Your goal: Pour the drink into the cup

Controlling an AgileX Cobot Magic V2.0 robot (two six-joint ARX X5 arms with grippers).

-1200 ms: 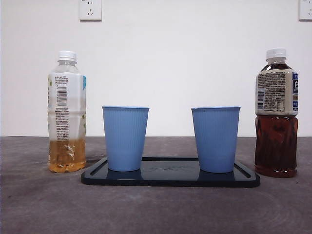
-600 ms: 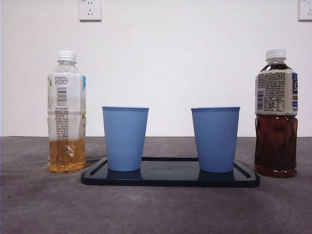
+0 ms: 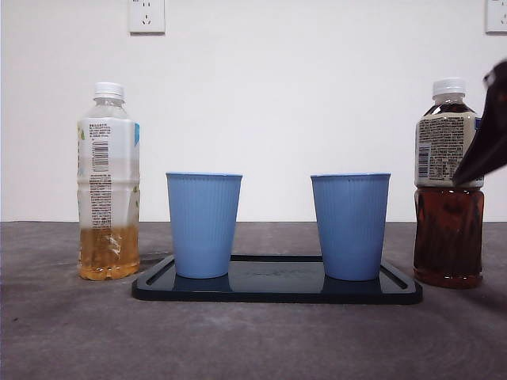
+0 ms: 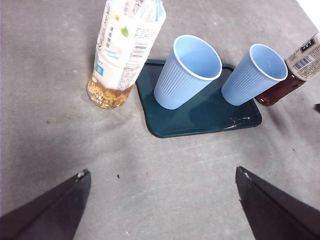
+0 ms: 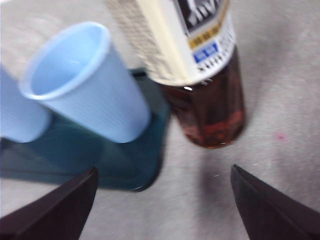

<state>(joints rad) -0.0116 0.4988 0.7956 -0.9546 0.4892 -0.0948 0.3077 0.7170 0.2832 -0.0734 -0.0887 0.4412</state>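
- On the grey, faintly mottled table (image 3: 253, 340) lies a dark, glossy rectangular tray (image 3: 277, 286) with rounded corners and a low raised rim, well ahead of the left gripper (image 4: 162, 200) and just off to one side of the right gripper (image 5: 162, 200).
- Beside the tray's far end from the left gripper stands the dark tea bottle (image 3: 449, 184): clear plastic, white screw cap, a cream label with fine print, upright and nearly full of brown liquid. It stands directly ahead of the right gripper, close, and not between its jaws.
- At the tray's other end stands the pale tea bottle (image 3: 108, 182), a clear plastic cylinder with a white cap and white label, amber liquid only in its bottom part, ahead of the left gripper and well apart from it.
- Two blue ribbed plastic cups, tapered and empty, stand upright on the tray: one cup (image 3: 203, 225) nearer the pale bottle, the other cup (image 3: 350, 226) nearer the dark bottle.
- The right gripper appears in the front view as a black tip at the right edge, level with the dark bottle's label; its jaws are spread wide and hold nothing.
- The left gripper hangs high above the table, jaws wide apart and empty.
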